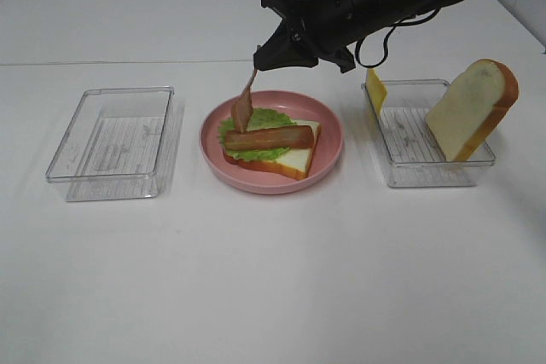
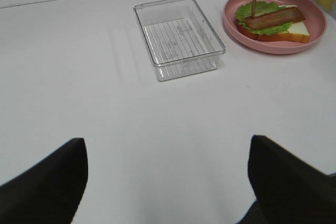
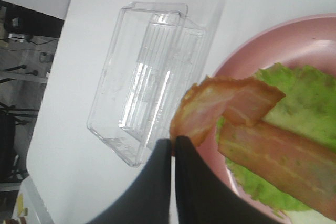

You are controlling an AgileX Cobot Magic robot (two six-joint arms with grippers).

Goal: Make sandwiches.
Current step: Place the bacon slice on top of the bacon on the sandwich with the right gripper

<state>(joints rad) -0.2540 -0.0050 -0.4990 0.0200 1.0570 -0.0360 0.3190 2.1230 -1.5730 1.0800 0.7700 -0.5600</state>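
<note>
Pink plate (image 1: 210, 138) sits mid-table in the high view, carrying the half-built sandwich (image 1: 290, 159) — one bread slice, lettuce and a flat bacon strip (image 1: 269, 137) laid across it. Over the plate's far left side the right gripper (image 1: 260, 59) is pinched together on a hanging bacon strip (image 1: 245, 104), whose lower end reaches the flat strip's left end. The left tray (image 1: 68, 178) stands left of the plate. The right tray (image 1: 426, 178) holds a leaning bread slice (image 1: 473, 108) and a cheese square (image 1: 375, 89).

From the left wrist, the left gripper (image 2: 168, 182) hovers over the white table (image 2: 157, 124), fingers spread wide and holding nothing, well apart from tray and plate.

From the right wrist, black fingertips meet on the hanging strip's end — whether its other end touches the flat strip is unclear.
</note>
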